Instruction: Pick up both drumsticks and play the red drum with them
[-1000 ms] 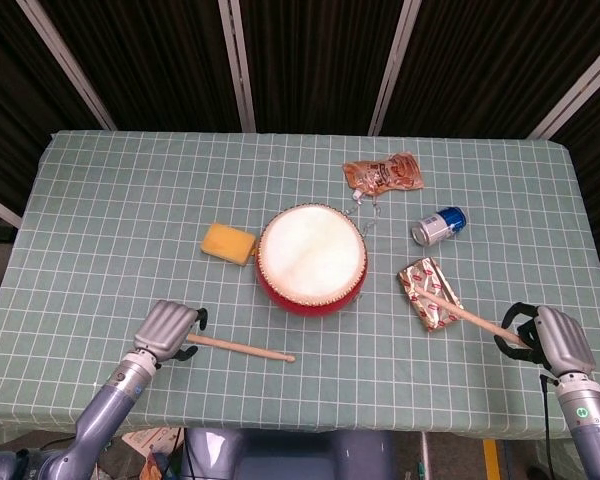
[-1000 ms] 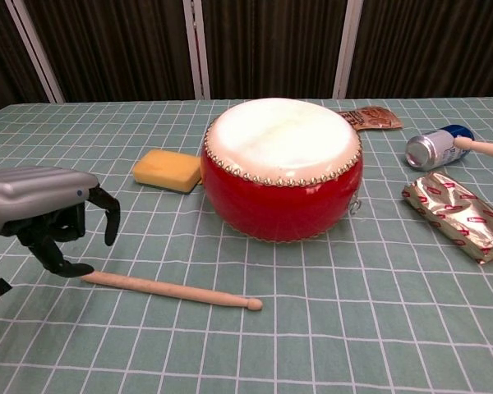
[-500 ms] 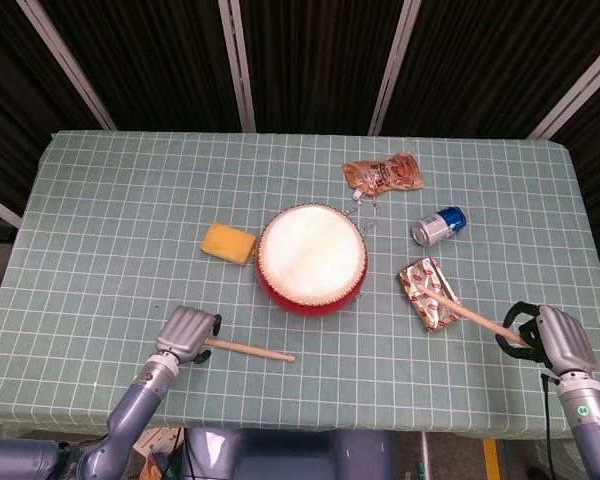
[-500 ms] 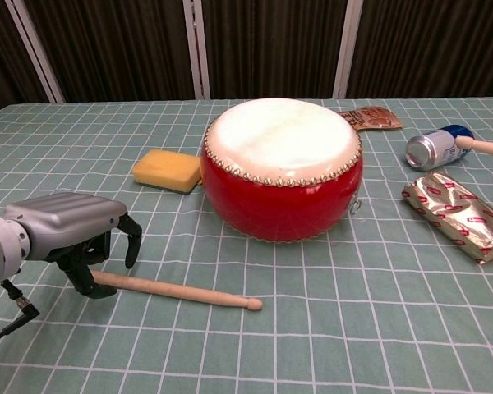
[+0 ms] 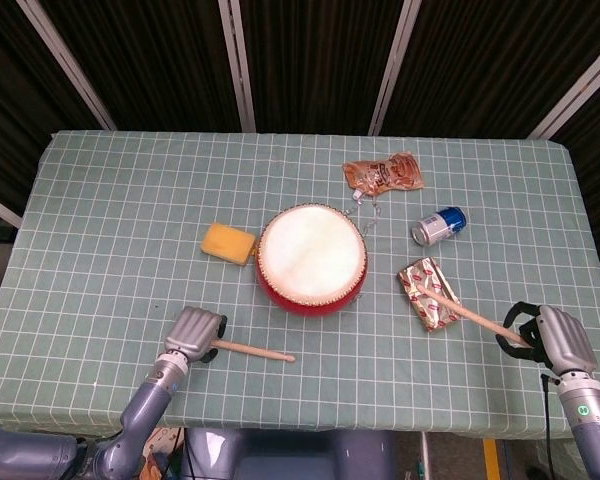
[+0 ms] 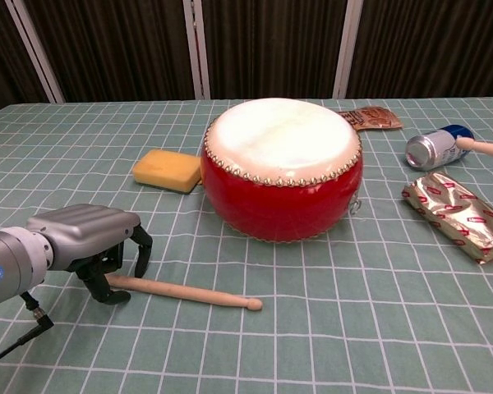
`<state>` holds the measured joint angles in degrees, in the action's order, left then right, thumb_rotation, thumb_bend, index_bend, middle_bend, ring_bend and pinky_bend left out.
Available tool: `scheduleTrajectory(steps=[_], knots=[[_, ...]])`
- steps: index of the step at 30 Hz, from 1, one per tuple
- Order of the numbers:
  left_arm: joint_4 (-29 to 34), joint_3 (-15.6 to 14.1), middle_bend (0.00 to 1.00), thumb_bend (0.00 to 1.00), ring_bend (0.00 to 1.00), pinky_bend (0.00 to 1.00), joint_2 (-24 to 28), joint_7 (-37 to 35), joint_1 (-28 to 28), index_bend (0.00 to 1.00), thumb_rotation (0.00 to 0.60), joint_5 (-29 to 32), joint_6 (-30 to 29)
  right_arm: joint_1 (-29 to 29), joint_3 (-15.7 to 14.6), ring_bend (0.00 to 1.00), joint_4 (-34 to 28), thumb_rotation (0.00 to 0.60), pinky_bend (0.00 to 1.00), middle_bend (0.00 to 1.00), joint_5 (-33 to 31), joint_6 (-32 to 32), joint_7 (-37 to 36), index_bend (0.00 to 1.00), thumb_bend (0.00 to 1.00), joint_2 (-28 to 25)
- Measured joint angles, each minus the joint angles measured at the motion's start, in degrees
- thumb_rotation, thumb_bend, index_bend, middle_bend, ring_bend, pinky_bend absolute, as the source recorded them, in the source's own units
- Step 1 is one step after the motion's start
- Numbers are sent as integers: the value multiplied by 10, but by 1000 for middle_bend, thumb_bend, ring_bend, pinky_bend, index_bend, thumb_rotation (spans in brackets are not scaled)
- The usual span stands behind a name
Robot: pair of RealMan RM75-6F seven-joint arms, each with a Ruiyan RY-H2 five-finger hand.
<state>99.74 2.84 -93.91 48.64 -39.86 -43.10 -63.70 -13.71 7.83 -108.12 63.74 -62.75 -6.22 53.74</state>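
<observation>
Over drumstick (image 6: 185, 291) — left hand (image 6: 90, 238), fingers (image 6: 140, 246) arched

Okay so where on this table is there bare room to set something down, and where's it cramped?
The far-left cloth beyond the yellow sponge is bare, as is the far strip behind the red drum. Right of the drum is crowded: snack packet, can, foil pack, and the right robot hand with its drumstick.
</observation>
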Motion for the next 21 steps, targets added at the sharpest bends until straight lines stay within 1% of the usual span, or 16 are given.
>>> scheduleTrajectory(steps=[2,4,6,8,9,15,18,21], knots=[[-4,-2,1000,276,1000,1000,-4,0,-1,500,600,4,-1,0,0,1000,1,600,1000,1000,0,-1,0,984,583,0],[-9,-4,1000,314,1000,1000,-7,0,-2,537,600,10,-2,0,-1,1000,2,600,1000,1000,1,-2,0,984,583,0],[-11,-4,1000,391,1000,1000,-7,-2,-2,639,600,12,-6,0,-1,1000,2,600,1000,1000,1,-2,0,984,584,0],[-10,-3,1000,451,1000,1000,-7,-8,-1,718,600,10,-9,0,-1,1000,2,600,1000,1000,1,-2,-1,984,583,0],[-10,-3,1000,472,1000,1000,-6,-12,0,741,600,7,-10,0,-1,1000,2,600,1000,1000,1,-2,-1,984,583,0],[13,3,1000,502,1000,1000,15,-51,9,763,600,-29,-20,0,-1,1000,1,600,1000,1000,1,-4,-1,984,583,1],[40,7,1000,503,1000,1000,38,-74,15,769,600,-55,-27,0,-1,1000,1,600,1000,1000,1,-6,0,984,584,1],[75,11,1000,505,1000,1000,74,-95,22,770,600,-88,-38,1,-1,1000,-1,600,1000,1000,1,-8,1,984,584,1]])
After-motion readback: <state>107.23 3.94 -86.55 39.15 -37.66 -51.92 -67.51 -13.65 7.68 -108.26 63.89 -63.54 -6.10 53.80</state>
